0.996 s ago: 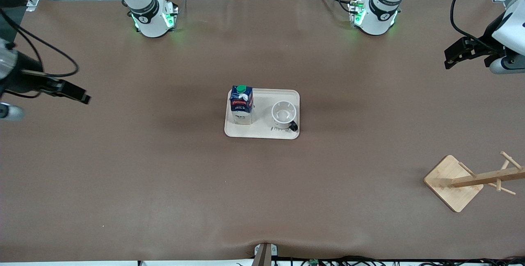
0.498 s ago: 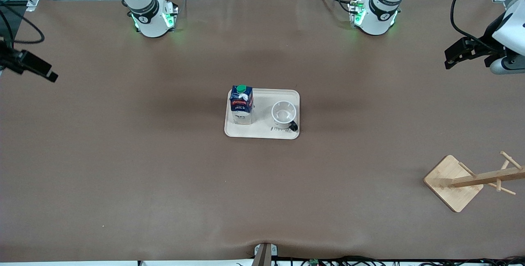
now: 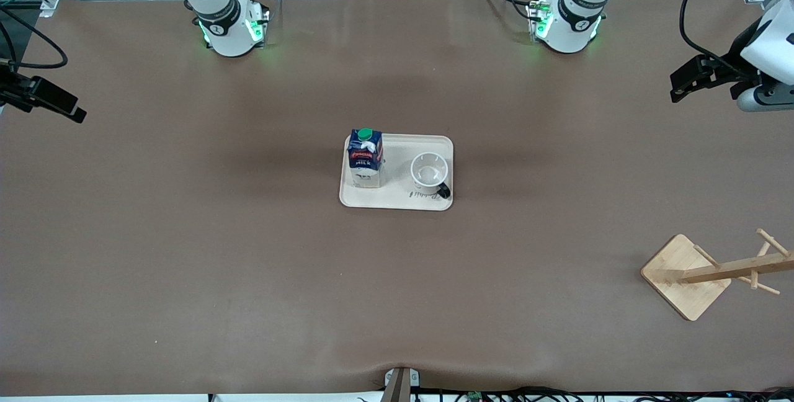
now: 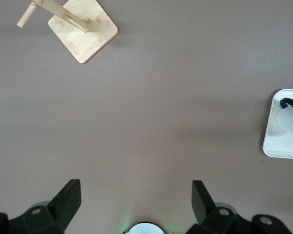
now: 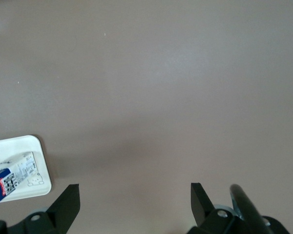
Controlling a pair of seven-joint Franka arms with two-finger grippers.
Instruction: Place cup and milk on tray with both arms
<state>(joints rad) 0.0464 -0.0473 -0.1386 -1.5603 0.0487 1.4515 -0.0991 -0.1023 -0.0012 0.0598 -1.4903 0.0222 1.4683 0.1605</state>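
1. Brown worktop (image 3: pixel 248 253) carries a wooden rack (image 3: pixel 685 276) nearest the camera.
2. Farther, the milk (image 3: pixel 365 159) and the cup (image 3: pixel 429 173) stand on the tray (image 3: pixel 397 202).
3. Left claw (image 3: pixel 681 81) and right claw (image 3: pixel 59 104) hang open over the worktop's ends, empty.
4. Risk seems small: only a returning arm could knock the tall milk.

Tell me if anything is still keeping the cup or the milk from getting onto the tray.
Nothing visible: the cup and milk already stand upright on the tray. The left gripper and right gripper hang open over the table's ends.
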